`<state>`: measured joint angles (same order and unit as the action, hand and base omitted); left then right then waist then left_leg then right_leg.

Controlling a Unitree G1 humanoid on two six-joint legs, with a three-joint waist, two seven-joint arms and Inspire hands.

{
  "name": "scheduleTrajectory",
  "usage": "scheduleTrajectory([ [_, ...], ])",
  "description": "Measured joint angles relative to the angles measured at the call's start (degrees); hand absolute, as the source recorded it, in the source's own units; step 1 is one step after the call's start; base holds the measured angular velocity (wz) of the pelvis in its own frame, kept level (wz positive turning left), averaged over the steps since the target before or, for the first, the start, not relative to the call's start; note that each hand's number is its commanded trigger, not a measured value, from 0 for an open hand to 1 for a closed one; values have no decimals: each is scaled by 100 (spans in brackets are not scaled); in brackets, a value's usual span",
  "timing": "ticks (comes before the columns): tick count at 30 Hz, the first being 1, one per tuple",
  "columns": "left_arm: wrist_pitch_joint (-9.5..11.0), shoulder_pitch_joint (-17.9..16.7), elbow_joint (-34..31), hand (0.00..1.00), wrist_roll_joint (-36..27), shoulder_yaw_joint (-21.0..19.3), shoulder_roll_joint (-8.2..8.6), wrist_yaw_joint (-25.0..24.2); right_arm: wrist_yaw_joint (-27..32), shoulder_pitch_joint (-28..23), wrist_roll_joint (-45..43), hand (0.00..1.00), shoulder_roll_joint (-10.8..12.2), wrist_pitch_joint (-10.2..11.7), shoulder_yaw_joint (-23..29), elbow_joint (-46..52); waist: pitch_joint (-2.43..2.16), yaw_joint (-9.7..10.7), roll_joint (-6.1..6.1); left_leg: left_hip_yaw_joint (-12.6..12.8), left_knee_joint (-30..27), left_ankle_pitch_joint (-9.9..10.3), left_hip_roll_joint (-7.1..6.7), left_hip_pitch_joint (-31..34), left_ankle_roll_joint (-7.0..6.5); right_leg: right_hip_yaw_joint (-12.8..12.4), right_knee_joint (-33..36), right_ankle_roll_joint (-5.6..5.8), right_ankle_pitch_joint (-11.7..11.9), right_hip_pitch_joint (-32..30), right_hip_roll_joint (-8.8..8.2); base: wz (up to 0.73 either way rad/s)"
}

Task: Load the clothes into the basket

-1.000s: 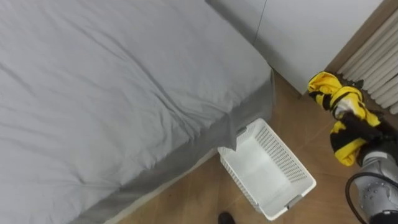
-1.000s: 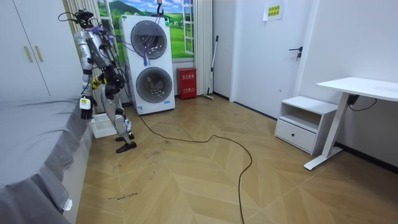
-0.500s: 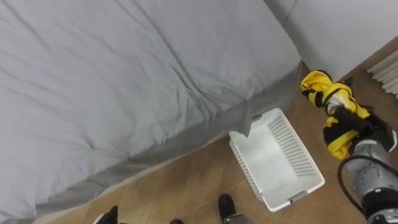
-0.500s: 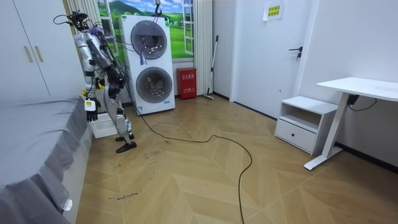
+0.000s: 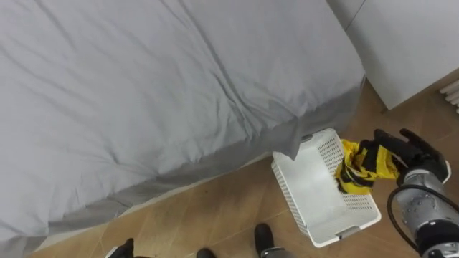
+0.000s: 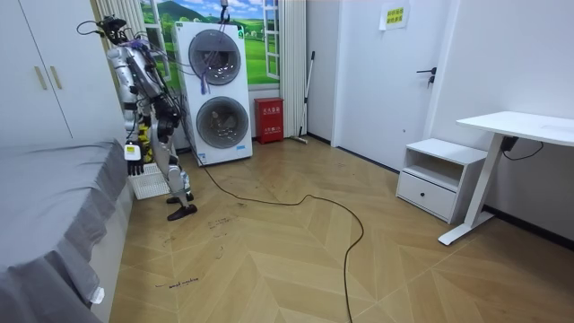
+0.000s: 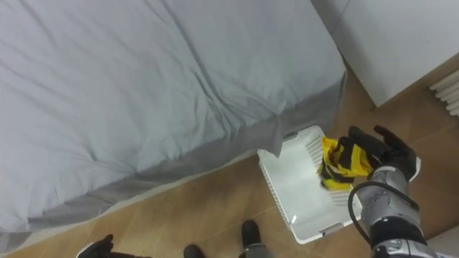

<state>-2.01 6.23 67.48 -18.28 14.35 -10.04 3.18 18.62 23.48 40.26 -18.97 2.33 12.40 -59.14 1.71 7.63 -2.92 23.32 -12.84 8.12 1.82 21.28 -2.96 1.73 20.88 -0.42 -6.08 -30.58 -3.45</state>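
Robot's standing at the corner of the bed [image 5: 143, 86], next to the stacked washers [image 6: 220, 90] in the room view. The white basket [image 5: 315, 199] sits on the wood floor [image 5: 215, 215], with its far left corner tucked just beside the hanging sheet edge. The yellow-and-black clothes [image 5: 361, 166] are bunched over the basket's right rim near the far corner, partly over the inside. Can't tell if they're resting on it. The right hand [image 5: 410, 156] is just beside them, fingers [image 5: 391, 136] spread and straight, not curled round the cloth. There's open floor to the right of the basket and on its near side, and a white cupboard [image 5: 409, 36] further back.
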Motion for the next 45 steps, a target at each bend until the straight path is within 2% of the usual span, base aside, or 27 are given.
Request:
scheduleTrajectory([
  [19, 5, 26, 137, 0, -23, 11, -6, 1, 250, -6, -14, 0, 7, 14, -4, 99, -7, 1, 91, -65, -41, -21, -33, -23, -33, 8, -12, 36, 23, 72, -44, 1],
  [22, 7, 32, 129, 0, -43, 44, -6, 1, 234, -101, -47, 0, 20, 27, -197, 164, -6, 0, 134, -73, -34, -22, -30, -74, -33, 17, -21, 34, 22, 128, -42, 0],
  [25, 62, 9, 135, 0, -166, 166, -6, -1, 106, -378, -49, 0, 50, 30, -463, 186, -30, -4, 229, -120, 14, -24, -30, -219, -28, 56, -91, 33, 9, 307, -39, 7],
  [27, 135, -1, 123, 0, -234, 165, -13, -24, -31, -651, -1, 0, 87, 34, -521, 405, -30, -14, 308, -151, 20, -23, -29, -252, -27, 102, -145, 35, 9, 367, -43, 8],
  [33, 212, -69, 117, 0, -246, 160, -25, -38, -252, -879, 0, 0, 96, 144, -741, 712, -40, -22, 329, -164, 112, -22, -29, -390, -27, 126, -225, 47, 58, 514, 13, 0],
  [37, 236, -163, 107, 0, -229, 144, -23, -40, -511, -1271, -24, 0, 175, 156, -762, 1221, -49, -24, 341, -162, 155, -19, -24, -559, -21, 128, -275, 45, 47, 685, 29, 0],
  [38, 238, -227, 80, 0, -211, 88, -24, -40, -572, -1425, -27, 0, 206, 159, -801, 1292, -64, -28, 355, -174, 168, -10, -10, -632, -6, 125, -336, 43, 52, 788, 55, 0],
  [40, 238, -402, -7, 0, -200, -54, -24, -39, -681, -1667, 32, 0, 275, 159, -865, 1294, -153, -34, 377, -195, 195, 4, 14, -724, 18, 167, -427, 35, 60, 921, 69, 7],
  [42, 238, -600, -100, 0, -62, -170, -19, -32, -783, -2001, 15, 0, 457, 168, -926, 1207, -175, -22, 386, -312, 224, 19, 44, -936, 42, 313, -624, 24, 83, 1278, 96, 24],
  [45, 249, -782, -115, 0, 104, -174, 29, 1, -1022, -2317, 201, 0, 712, 179, -1129, 743, -184, -30, 377, -440, 319, 38, 50, -1295, 80, 422, -853, 26, 85, 1755, 131, 20],
])
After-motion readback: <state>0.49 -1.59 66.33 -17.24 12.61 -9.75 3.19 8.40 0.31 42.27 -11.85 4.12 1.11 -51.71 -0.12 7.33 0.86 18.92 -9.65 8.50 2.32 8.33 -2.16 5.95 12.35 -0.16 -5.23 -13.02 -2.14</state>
